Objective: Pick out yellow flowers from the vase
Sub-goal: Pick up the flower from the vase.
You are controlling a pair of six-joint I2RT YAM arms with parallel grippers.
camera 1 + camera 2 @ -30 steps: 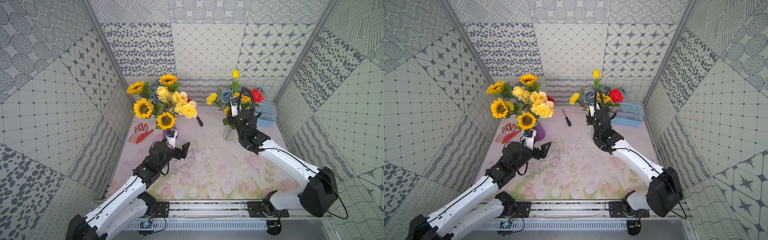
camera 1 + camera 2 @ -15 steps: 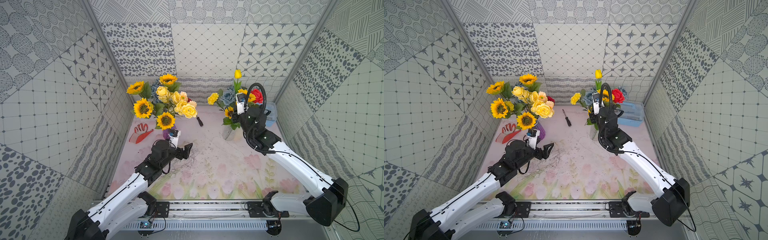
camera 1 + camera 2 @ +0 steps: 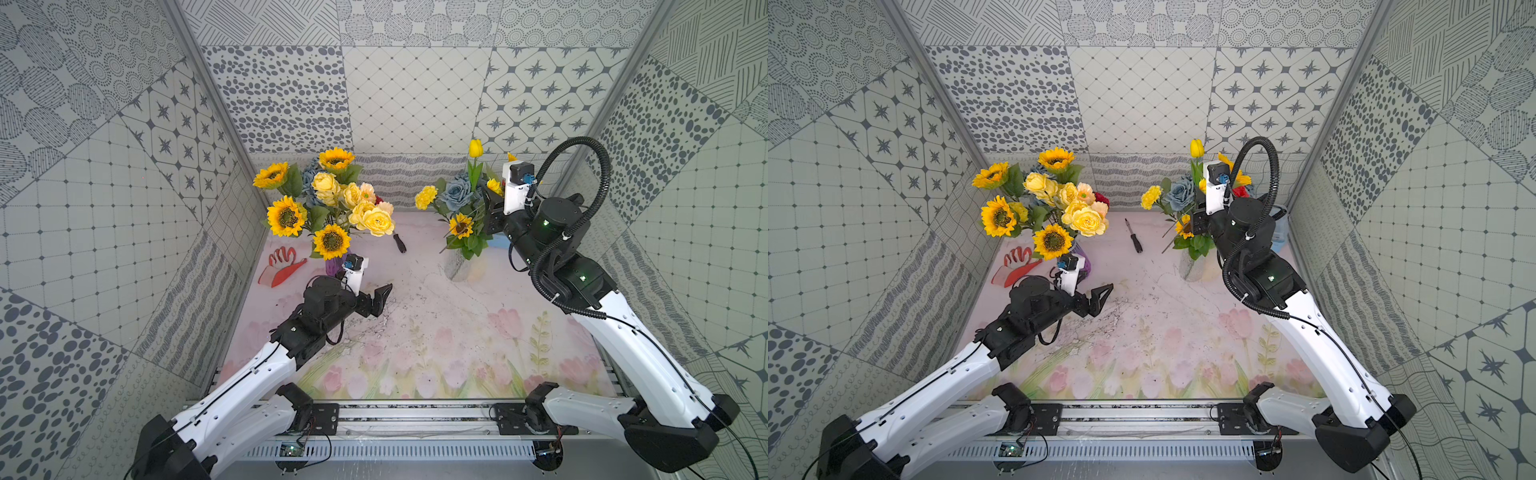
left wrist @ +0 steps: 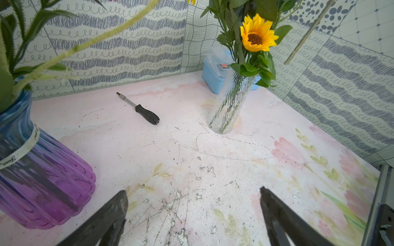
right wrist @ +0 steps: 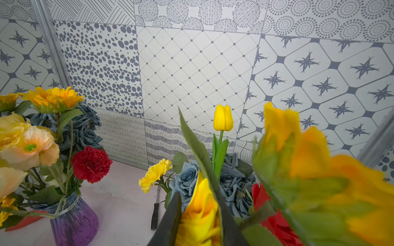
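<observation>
Against the left wall, a red tool (image 3: 286, 270) is lying flat on the desk (image 3: 436, 332), its shape too small to make out in both top views. Just beside it a purple vase (image 4: 42, 181) is standing, nearly all of it hiding under its own bouquet in both top views and running off the edge of the left wrist view. Big sunflowers (image 3: 286, 216) and pale yellow roses (image 3: 376, 220) are crowding that vase, covering most of the grey-blue roses (image 3: 308, 178) behind them.

The left gripper (image 4: 193, 191) is hovering well above the desk next to the purple vase. Its fingers (image 4: 110, 217) are standing wide apart with nothing between them, and only their tips are showing in the wrist view. A screwdriver (image 3: 400, 243) is lying at the back middle, apart from both vases.

Right of it a clear glass vase (image 3: 457, 268) is holding a second bunch: a yellow carnation (image 3: 427, 197) leaning out leftward, a small sunflower (image 3: 461, 225) drooping low at the front, and a yellow tulip (image 3: 476, 148) rising tallest.

The right gripper (image 5: 199, 202) is raised above this bunch, mostly masked by leaves and its own wrist in both top views. Its fingers (image 5: 172, 221) are lying close on either side of a yellow bloom (image 5: 200, 221). Whether they are pinching it I cannot tell, since a green leaf is crossing the gap. A blurred sunflower (image 5: 319, 170) is sitting right against that lens, hiding much of a red flower (image 5: 275, 221). A blue box (image 3: 1281, 232) is peeking out behind the right arm.
</observation>
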